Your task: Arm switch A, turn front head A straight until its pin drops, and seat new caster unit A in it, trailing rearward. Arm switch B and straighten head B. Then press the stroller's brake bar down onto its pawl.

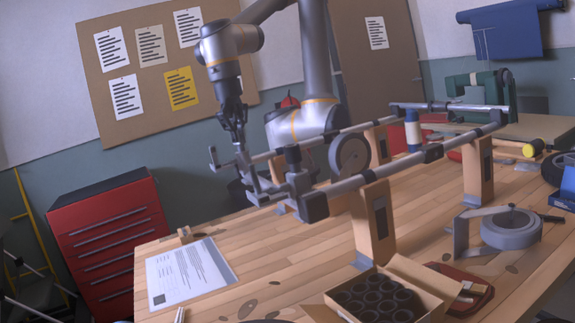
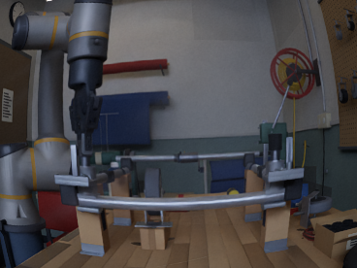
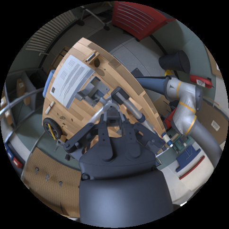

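My gripper [image 1: 240,143] stands straight above the far front head [image 1: 243,160] of the stroller frame and is closed on the small upright switch knob [image 3: 113,118] on top of it. The head's flat bracket [image 2: 73,179] sticks out sideways at the frame's end. The near front head [image 1: 296,179] carries its own dark switch knob [image 1: 292,154]. The new caster unit [image 1: 506,230], a grey wheel in a fork, lies on its side on the bench. The brake bar [image 1: 448,107] runs across the frame's rear end.
The wooden workbench [image 1: 337,248] carries the frame on cardboard-coloured stands [image 1: 375,222]. An open box of black cups [image 1: 377,295], an instruction sheet [image 1: 186,270] and a grey wheel on a stand [image 1: 350,153] lie around it. A red drawer cabinet [image 1: 106,230] stands beside the bench.
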{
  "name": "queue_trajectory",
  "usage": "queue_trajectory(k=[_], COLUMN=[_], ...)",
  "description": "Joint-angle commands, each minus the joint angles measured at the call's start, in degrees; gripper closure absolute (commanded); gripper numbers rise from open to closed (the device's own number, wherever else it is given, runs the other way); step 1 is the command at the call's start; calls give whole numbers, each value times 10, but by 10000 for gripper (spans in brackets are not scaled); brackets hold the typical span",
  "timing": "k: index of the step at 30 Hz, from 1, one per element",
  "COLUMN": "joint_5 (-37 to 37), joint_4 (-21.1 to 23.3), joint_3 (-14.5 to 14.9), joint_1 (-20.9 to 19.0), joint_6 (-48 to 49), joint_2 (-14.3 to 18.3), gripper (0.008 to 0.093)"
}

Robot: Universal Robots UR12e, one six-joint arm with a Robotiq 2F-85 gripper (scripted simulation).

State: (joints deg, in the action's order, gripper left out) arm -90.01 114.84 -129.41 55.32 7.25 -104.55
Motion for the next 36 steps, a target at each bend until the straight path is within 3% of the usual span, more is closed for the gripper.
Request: queue_trajectory(k=[1,36], joint_5=[0,0], joint_4=[0,0], joint_3=[1,0], joint_1=[0,0], joint_6=[-6,-264], joint_2=[0,-1], gripper=[934,934])
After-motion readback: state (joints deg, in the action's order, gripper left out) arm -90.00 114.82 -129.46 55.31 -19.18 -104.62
